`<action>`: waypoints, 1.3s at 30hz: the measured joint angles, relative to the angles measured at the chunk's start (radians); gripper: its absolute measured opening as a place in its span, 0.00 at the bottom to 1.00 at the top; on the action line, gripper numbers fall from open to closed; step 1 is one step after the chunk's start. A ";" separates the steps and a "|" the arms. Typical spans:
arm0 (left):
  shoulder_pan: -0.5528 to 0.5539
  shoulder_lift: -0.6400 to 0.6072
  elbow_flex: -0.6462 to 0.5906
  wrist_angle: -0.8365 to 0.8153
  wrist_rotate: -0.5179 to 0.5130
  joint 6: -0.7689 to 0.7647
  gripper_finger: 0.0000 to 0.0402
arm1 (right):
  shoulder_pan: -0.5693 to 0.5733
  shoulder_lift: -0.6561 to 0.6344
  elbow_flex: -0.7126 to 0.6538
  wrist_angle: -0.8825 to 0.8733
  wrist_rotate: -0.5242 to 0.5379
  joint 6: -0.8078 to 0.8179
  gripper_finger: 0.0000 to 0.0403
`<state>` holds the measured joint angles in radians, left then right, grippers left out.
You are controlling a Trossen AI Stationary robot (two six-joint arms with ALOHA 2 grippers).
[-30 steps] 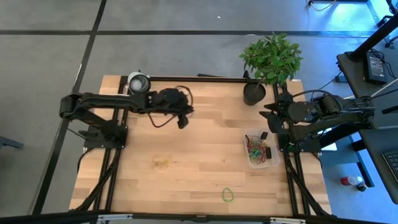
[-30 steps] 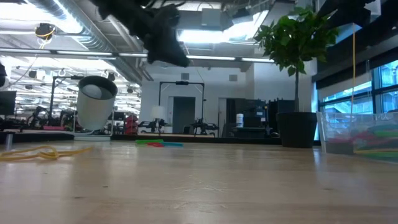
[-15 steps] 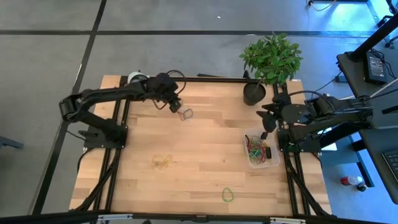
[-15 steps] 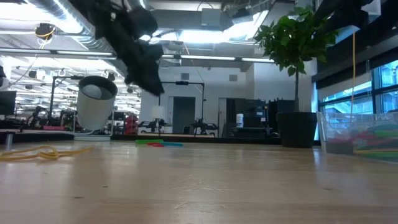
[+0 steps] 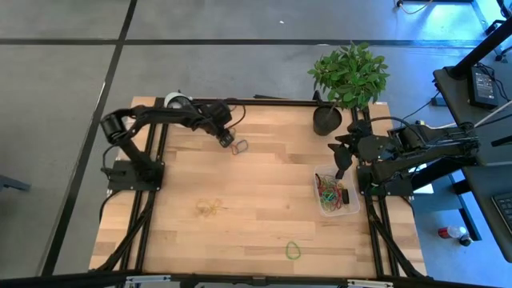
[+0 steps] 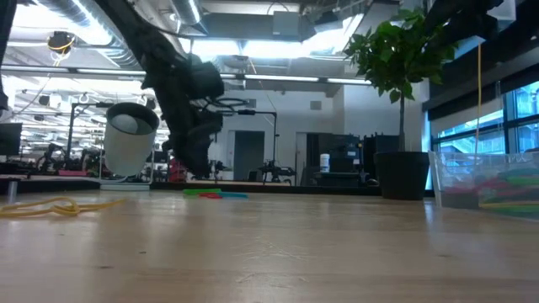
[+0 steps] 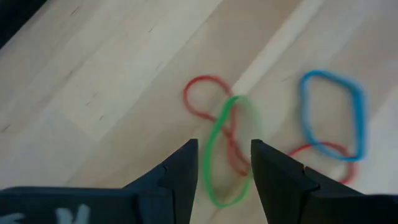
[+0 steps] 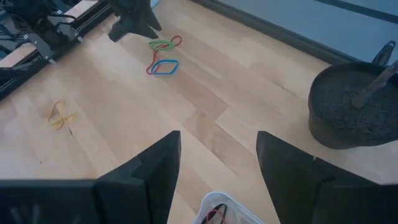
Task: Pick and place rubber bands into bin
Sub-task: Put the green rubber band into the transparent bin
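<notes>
Red [image 7: 208,102], green [image 7: 227,149] and blue [image 7: 329,115] rubber bands lie tangled flat on the wood near the table's far edge [image 5: 238,146]. My left gripper [image 7: 224,163] hangs open just over them, pointing steeply down, a finger on either side of the green loop; it [image 6: 198,167] appears to stop short of the table. A yellow band [image 5: 210,208] and a green one [image 5: 293,251] lie nearer. The clear bin [image 5: 334,192] at the right holds several bands. My right gripper [image 8: 217,165] waits open above the bin's far end [image 5: 342,164].
A black plant pot [image 5: 326,120] stands at the far right corner, just beyond the bin. A white-and-grey roll [image 5: 174,102] stands at the far left corner, close behind my left arm. Bare wood stretches between the bands and the bin.
My left gripper has come down from high above the table to just over the band cluster, shifting toward the far left and tipping more steeply downward. The bands, covered by it in the high view a second ago, now show beside its tip.
</notes>
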<state>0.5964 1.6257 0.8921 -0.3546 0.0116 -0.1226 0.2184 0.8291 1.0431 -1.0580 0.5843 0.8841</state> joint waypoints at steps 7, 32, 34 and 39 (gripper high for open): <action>0.000 0.063 0.000 -0.022 -0.060 0.056 0.33 | 0.000 0.000 0.000 0.000 0.002 0.000 0.53; -0.075 0.077 -0.002 -0.058 -0.082 0.083 0.01 | 0.000 0.000 0.000 -0.002 0.038 -0.003 0.53; -0.077 0.059 -0.001 -0.059 -0.074 0.076 0.01 | 0.000 0.000 0.000 -0.002 0.038 -0.003 0.53; -0.094 -0.008 -0.001 -0.075 -0.083 0.028 0.01 | 0.000 0.000 0.000 -0.004 0.041 -0.006 0.53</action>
<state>0.5026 1.6175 0.8909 -0.4294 -0.0711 -0.0944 0.2182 0.8288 1.0431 -1.0617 0.6255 0.8783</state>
